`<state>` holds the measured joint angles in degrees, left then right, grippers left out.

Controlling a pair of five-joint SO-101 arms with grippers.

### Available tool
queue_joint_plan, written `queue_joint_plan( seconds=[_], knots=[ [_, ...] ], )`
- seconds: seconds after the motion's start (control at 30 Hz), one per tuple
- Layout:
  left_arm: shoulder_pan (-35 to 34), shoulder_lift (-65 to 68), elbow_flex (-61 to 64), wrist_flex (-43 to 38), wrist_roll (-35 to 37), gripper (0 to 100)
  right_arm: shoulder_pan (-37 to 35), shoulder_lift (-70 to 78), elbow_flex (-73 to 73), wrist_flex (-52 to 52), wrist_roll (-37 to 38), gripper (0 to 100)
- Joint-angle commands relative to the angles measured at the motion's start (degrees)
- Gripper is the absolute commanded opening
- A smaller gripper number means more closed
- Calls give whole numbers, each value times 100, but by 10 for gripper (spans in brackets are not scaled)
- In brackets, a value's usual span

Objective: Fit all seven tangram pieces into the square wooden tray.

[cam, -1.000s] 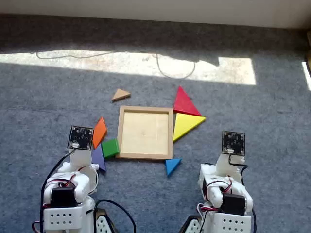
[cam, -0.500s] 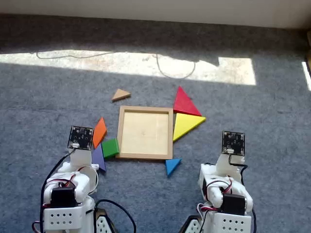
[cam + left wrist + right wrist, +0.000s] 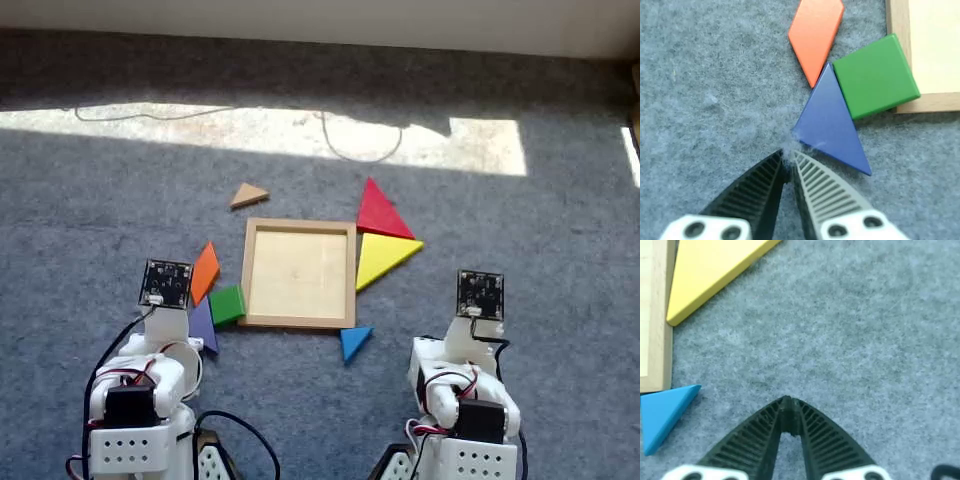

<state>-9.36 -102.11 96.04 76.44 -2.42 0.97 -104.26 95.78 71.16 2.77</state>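
Tray [image 3: 300, 275] empty, seven pieces [image 3: 385, 258] scattered around it; your left gripper [image 3: 787, 161] and right gripper [image 3: 788, 407] are both clenched on nothing, so open the right wide and straddle the light blue triangle beside the tray's corner squarely, gripping flat edges.

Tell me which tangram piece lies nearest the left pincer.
The dark blue triangle: one corner sits just off the tips of the shut left pincer, while the green square and orange parallelogram lie beyond it.
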Motion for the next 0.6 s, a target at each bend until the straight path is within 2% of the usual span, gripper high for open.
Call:
queue_joint_plan(
  seconds=[0.0,0.17,0.33,0.57],
  knots=[
    [-31,-224,110,26,-35,8,57,-92,848,31,44,6],
    [-40,-224,110,26,-35,7,75,-101,699,-31,44,6],
    [-40,-224,110,26,-35,7,84,-92,-303,-154,-9,5],
    [-40,-224,110,26,-26,7,48,-13,-1657,-154,-642,5]
  ],
)
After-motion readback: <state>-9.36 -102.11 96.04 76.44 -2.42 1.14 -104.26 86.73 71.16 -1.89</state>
